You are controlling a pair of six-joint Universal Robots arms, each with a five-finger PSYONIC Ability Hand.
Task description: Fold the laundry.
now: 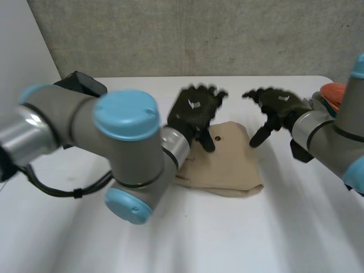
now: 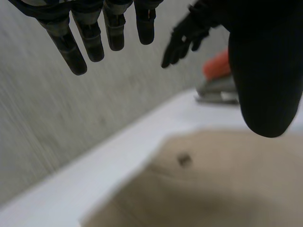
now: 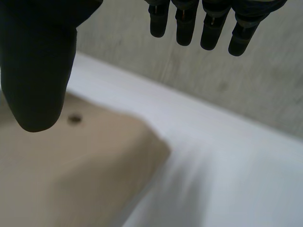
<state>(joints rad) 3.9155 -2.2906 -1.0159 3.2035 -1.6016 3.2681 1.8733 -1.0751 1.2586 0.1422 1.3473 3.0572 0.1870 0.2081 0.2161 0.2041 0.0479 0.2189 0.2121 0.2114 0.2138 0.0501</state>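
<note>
Items counted:
- Cloth: one beige folded piece (image 1: 227,168), centre of the head view, bearing one dark round spot (image 1: 218,137).
- Hands: two, the left hand (image 1: 196,108) at upper centre and the right hand (image 1: 278,105) at upper right.
- White table (image 1: 239,239): one.
- Orange item (image 1: 333,91): one, right edge.
- Black box (image 1: 82,84): one, upper left.

Nothing legible anywhere: no word, brand, number or sign. Small pale mark (image 1: 194,104) on the back of the left hand (image 1: 190,118), a like one on the right hand (image 1: 286,108), both too small to read.
</note>
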